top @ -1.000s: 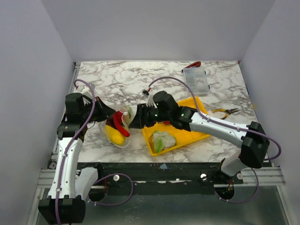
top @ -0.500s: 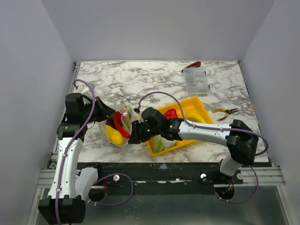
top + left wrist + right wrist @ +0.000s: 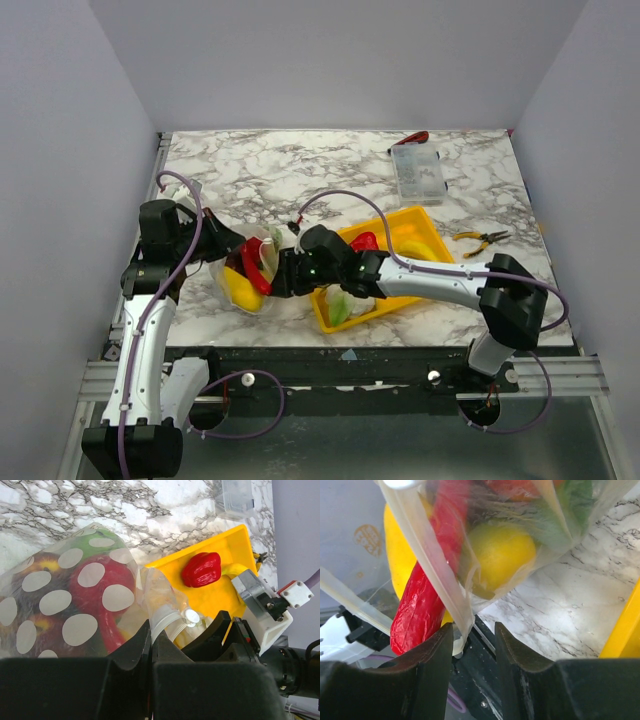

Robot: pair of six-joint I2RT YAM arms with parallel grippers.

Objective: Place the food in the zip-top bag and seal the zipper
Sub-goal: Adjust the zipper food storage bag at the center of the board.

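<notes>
Zip-top bag (image 3: 262,246): lies on the left near part of the counter (image 3: 270,180), between the two pincers. Its mouth is turned toward the right arm and its dotted film bulges with food.
Food in the zip-top bag: a thick, oblong yellow piece (image 3: 240,288), a long red pepper (image 3: 417,615) and a round yellow piece (image 3: 502,555). Green and dark purple pieces show through the film in the left wrist view.
Food on the yellow tray (image 3: 227,545): a stubby red pepper (image 3: 201,570) toward the far end and a white cauliflower (image 3: 340,303) at the near end.
Zipper (image 3: 434,565): a clear strip along the mouth edge that runs down into the gap of the right pincer. The mouth is not pressed closed.
Left pincer (image 3: 151,640): its fingers are closed together on the bag's rim, with the film pinched between them.
Right pincer (image 3: 474,630): its fingers stand slightly apart. The bag's edge hangs between them against one finger and is not clamped.
Change from a second ago: the right pincer was beside the tray's left corner and is now nearer and further left, at the bag's mouth. The right elbow has drawn in leftward. The stubby red pepper, mostly covered by the arm then, now shows. The left arm and the bag keep their place.
Elsewhere: a clear compartment box (image 3: 418,172) and pliers (image 3: 480,238) lie at the far right.
</notes>
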